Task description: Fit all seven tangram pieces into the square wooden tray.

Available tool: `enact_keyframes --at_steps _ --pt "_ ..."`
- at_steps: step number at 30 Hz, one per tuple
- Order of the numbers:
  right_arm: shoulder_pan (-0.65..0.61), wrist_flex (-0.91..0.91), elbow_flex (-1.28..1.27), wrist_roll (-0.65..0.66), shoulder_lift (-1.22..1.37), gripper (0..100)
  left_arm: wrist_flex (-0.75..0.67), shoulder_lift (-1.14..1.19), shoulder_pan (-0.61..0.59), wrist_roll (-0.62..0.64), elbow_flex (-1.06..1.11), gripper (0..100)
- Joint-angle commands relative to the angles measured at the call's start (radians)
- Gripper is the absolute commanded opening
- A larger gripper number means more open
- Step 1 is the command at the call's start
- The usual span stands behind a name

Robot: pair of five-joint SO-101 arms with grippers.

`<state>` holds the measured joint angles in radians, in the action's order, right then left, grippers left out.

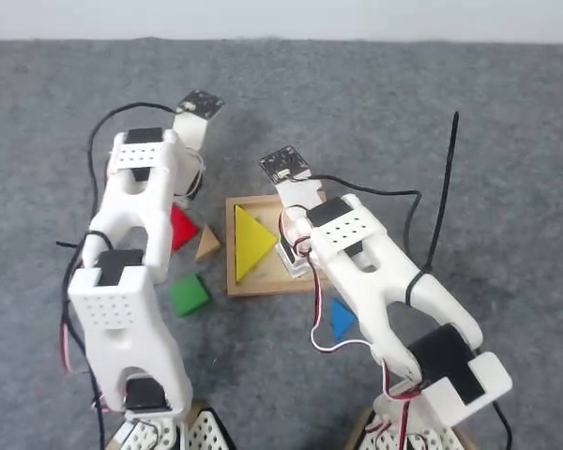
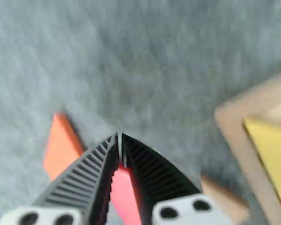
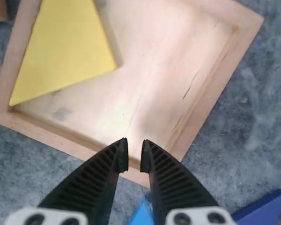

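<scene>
The square wooden tray (image 1: 233, 281) lies mid-table with a yellow triangle (image 1: 251, 242) in its left part. My right gripper (image 1: 296, 255) hangs over the tray's near edge (image 3: 215, 89), its fingers a narrow gap apart with nothing between them (image 3: 134, 157). The yellow triangle (image 3: 61, 51) lies across the tray from it. My left gripper (image 2: 119, 138) is shut, tips together, low over the red triangle (image 1: 180, 228) left of the tray. Red (image 2: 61, 145) shows beside and under its fingers; contact cannot be told. A blue piece (image 1: 342, 319) lies below the tray.
A small tan triangle (image 1: 207, 244) sits between the red triangle and the tray. A green square (image 1: 188, 294) lies nearer the arm bases. Grey carpet covers the table. A black cable (image 1: 446, 187) runs up the right side.
</scene>
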<state>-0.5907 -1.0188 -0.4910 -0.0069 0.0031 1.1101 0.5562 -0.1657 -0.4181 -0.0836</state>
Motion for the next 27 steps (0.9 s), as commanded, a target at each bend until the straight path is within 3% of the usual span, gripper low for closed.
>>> enact_keyframes --at_steps 1,7,15,20,27 --pt "0.013 -0.007 0.052 0.012 -0.065 5.4 -0.009 0.018 0.000 -0.012 -0.059 1" --pt "0.013 -0.007 0.052 0.012 -0.065 5.4 0.227 0.086 -0.069 -0.015 -0.191 1" --pt "0.013 -0.005 0.052 0.012 -0.065 5.4 0.396 0.078 -0.141 -0.029 -0.232 1" --pt "0.013 -0.005 0.052 0.012 -0.065 5.4 0.500 0.043 -0.141 -0.163 -0.194 1" --pt "0.013 -0.008 0.052 0.011 -0.065 5.4 0.508 0.040 -0.180 -0.308 -0.082 1"
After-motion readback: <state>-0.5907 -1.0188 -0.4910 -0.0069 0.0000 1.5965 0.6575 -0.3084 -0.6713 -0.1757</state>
